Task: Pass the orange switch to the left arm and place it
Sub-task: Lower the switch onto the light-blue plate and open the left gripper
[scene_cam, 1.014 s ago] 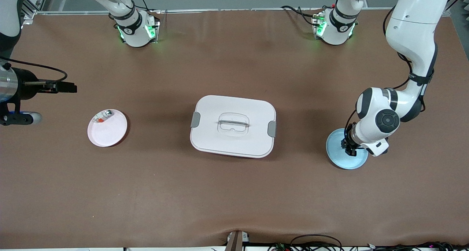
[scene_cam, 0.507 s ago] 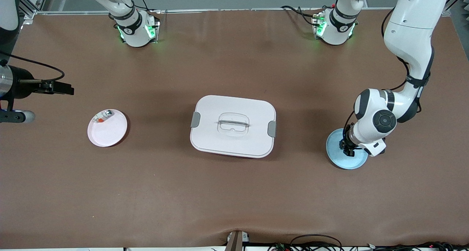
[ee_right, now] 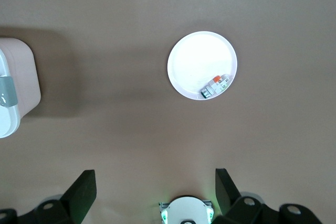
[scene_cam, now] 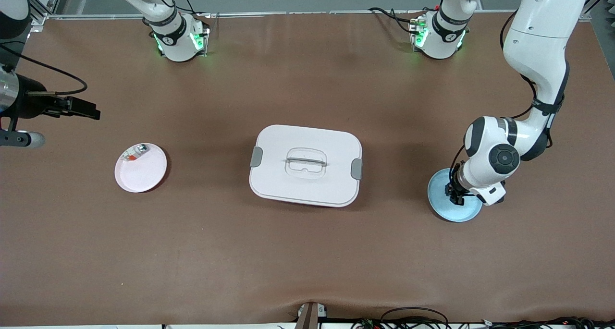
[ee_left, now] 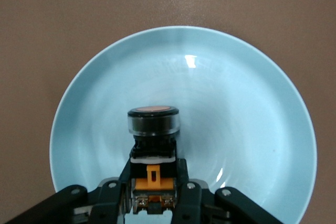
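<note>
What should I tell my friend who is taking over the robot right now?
Left gripper: shut on the orange switch, down on the blue plate.
Right gripper: open, holding nothing, waiting up in the air at the right arm's end of the table.
Box: mid-table, between the plates, lid on.
Pink plate: holds a small silvery item with red.
Done: switch grasped.
Left: let go of it on the blue plate, draw the left gripper away, avoid the box.

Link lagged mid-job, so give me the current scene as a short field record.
left gripper: shut on orange switch, over blue plate
right gripper: open, high over the right arm's end of the table, waiting
box: closed, between the plates
pink plate: holds small silvery item with red
</note>
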You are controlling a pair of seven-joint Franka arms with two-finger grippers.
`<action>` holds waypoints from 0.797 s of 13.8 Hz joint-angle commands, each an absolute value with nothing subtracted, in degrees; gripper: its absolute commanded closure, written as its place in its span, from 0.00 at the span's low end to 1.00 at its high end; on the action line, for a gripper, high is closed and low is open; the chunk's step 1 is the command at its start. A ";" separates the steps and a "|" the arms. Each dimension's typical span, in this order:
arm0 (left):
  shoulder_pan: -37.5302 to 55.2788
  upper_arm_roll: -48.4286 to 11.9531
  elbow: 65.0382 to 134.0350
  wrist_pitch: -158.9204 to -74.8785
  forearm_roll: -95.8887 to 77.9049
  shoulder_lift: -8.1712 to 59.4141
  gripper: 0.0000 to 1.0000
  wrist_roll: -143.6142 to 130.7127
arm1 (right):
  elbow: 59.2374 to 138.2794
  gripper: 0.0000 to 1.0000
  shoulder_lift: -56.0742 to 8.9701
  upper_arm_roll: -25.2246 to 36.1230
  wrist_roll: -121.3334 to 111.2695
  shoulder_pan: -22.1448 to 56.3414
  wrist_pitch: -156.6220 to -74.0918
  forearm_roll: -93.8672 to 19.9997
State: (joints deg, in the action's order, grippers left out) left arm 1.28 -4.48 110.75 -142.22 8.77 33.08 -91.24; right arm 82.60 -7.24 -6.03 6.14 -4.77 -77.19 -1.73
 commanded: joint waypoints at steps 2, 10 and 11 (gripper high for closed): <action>0.70 -5.10 110.66 -143.09 9.93 32.44 0.00 -90.79 | 90.00 0.00 -1.67 -6.50 6.42 -6.50 -80.86 -3.25; 0.79 -5.53 110.30 -142.91 9.84 26.20 0.00 -81.78 | 97.19 0.00 3.68 -6.42 8.44 -7.12 -87.00 -3.34; 0.79 -5.54 110.30 -142.91 9.84 25.93 0.00 -76.34 | 98.16 0.00 4.56 -6.42 8.35 -7.12 -87.71 -3.51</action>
State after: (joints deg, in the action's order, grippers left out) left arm 1.32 -4.80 109.49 -142.90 8.85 27.63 -83.10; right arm 92.82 0.19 -5.69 7.66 -5.66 -85.15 -2.17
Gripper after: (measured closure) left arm 0.000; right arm 0.000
